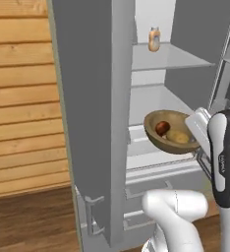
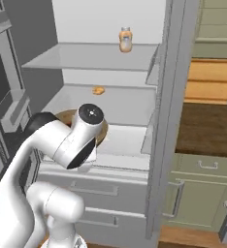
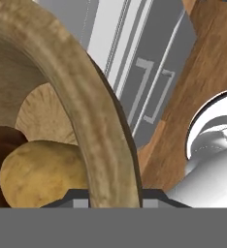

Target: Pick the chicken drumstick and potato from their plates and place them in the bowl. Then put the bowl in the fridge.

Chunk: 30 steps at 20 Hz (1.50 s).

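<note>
The fridge (image 1: 87, 98) stands open, its white inside and glassy shelves (image 2: 105, 55) facing me. My gripper (image 3: 113, 196) is shut on the near rim of the wooden bowl (image 3: 76, 97), one finger inside the rim and one outside. The bowl (image 1: 156, 141) hangs tilted in front of the middle shelf, at the fridge's opening. Inside it lie the reddish-brown chicken drumstick (image 1: 162, 128) and the yellowish potato (image 1: 177, 137), touching each other. Up close, the potato (image 3: 42, 169) sits against the rim with the drumstick (image 3: 1, 160) behind it. The plates are out of view.
An orange bottle (image 1: 154, 39) stands on the upper shelf, and a small orange item (image 2: 98, 90) lies at the back of the middle shelf. Grey drawers (image 2: 96, 189) sit below. The open door edge (image 2: 159, 121) borders the right side, with green cabinets (image 2: 198, 193) beyond it.
</note>
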{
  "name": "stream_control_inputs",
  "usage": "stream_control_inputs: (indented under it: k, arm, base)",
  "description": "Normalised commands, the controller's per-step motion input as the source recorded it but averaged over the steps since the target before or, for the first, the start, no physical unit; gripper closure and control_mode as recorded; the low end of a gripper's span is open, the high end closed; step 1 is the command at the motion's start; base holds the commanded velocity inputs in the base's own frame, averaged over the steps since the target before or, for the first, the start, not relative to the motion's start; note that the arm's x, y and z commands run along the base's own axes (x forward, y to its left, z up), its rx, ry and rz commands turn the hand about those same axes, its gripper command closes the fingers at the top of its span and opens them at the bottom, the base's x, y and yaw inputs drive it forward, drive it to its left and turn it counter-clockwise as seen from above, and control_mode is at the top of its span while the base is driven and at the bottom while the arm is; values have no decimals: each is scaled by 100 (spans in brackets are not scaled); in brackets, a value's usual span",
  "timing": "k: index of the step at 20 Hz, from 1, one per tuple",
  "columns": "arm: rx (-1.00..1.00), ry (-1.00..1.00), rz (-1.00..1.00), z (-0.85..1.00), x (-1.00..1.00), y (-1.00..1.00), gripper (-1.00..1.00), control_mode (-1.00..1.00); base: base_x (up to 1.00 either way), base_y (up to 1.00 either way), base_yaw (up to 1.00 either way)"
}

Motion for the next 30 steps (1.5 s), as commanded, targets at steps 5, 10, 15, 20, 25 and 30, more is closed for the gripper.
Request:
stream_control_inputs:
  k: [5,10,15,20,25,30]
  arm:
    - [0,0,0,0,0,0,100,100]
    - [0,0,0,0,0,0,100,100]
    - [0,0,0,0,21,0,100,-100]
    - [0,0,0,-9,95,4,100,-100]
    - [0,0,2,-24,95,0,100,-100]
    - [0,0,0,-27,78,0,100,-100]
  base:
    - [-11,-40,10]
    - [74,9,0]
    - [41,-7,1]
    - [0,0,0]
    - [0,0,0]
    - [0,0,0]
